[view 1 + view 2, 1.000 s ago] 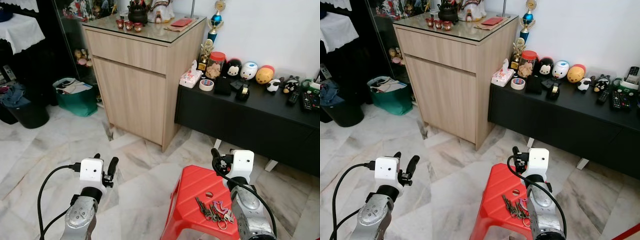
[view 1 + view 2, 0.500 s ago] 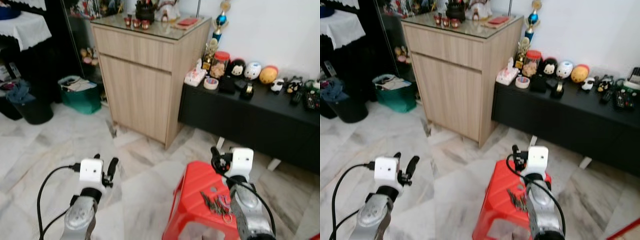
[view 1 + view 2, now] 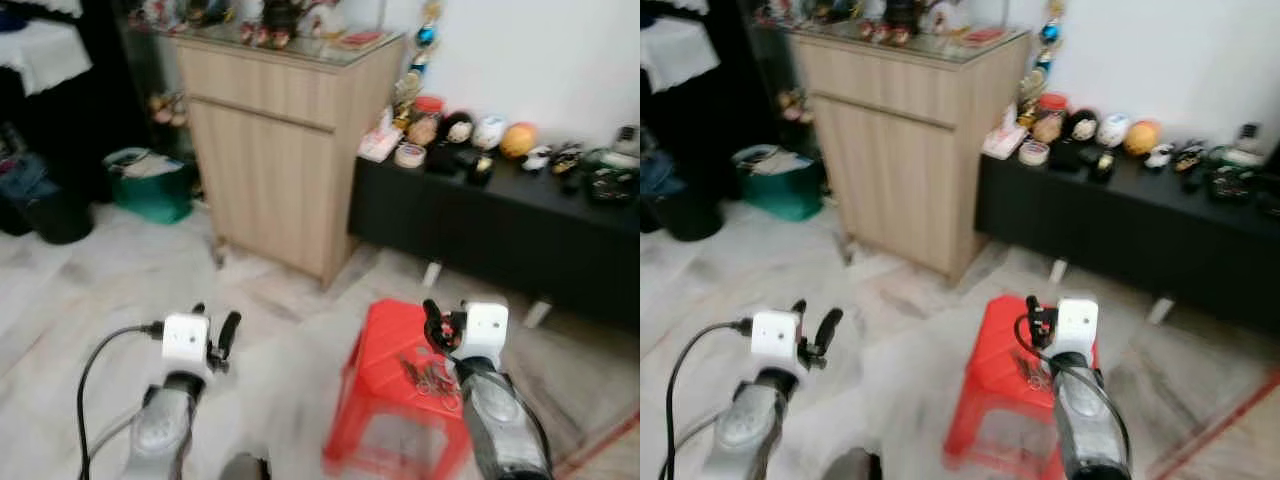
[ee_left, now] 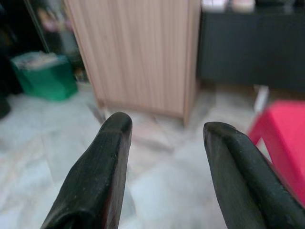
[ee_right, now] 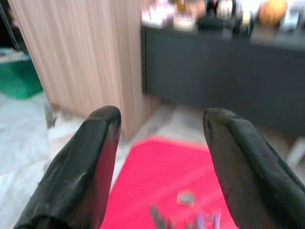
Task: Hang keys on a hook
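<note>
The right gripper (image 3: 433, 322) is hovering spread and empty above the red stool (image 3: 385, 345), where the keys (image 3: 428, 378) are lying, so pickup is pending: lowering onto them comes next.

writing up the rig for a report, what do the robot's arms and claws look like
Both arms are silver metal, rounded at the forearm, each topped by a white boxy wrist block. The left claw and right claw each have two long black fingers with rounded tips. A black cable loops out from the left wrist block, and black wiring runs along the right arm.
</note>
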Robot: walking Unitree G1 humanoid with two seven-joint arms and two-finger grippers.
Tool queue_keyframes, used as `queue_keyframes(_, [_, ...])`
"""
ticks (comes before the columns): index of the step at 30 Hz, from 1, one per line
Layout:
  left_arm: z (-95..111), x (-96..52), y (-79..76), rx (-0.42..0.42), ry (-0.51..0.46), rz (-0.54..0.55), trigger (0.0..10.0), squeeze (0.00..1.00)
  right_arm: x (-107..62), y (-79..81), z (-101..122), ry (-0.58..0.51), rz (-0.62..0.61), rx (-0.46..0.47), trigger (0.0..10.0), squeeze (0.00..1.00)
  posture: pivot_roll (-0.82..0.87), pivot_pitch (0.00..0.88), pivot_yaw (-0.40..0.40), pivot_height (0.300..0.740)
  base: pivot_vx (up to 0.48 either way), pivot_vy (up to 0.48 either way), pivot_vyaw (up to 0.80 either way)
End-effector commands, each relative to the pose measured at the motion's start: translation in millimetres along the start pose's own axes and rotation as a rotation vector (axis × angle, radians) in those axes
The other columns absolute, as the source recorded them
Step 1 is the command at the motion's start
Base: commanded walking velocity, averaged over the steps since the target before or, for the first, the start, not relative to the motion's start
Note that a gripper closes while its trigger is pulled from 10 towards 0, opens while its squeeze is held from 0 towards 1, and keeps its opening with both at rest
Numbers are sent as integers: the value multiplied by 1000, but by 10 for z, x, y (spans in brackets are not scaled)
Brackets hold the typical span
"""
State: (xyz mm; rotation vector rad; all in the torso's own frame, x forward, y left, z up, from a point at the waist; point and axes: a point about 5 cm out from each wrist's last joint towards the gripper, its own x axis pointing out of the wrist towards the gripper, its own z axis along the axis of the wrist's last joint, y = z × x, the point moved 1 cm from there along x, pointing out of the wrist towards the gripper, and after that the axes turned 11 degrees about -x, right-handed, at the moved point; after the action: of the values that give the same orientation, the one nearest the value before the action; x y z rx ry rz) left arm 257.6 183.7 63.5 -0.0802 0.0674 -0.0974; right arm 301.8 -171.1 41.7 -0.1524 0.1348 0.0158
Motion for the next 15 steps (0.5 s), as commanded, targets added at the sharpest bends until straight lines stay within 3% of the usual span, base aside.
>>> queue_keyframes(1, [66, 40, -28, 9, -14, -29, 10000, 0, 14, 2, 13, -1, 1, 0, 10000, 0, 56, 0, -63, 655, 0, 0, 0])
queue_keyframes(8, [57, 37, -51, -3, -7, -41, 10000, 0, 16, -4, -43, 39, -5, 0, 10000, 0, 55, 0, -62, 655, 0, 0, 0])
queue_keyframes(15, [49, 41, -67, -4, 3, -54, 10000, 0, 22, 17, -53, 47, 8, 0, 10000, 0, 55, 0, -63, 610, 0, 0, 0])
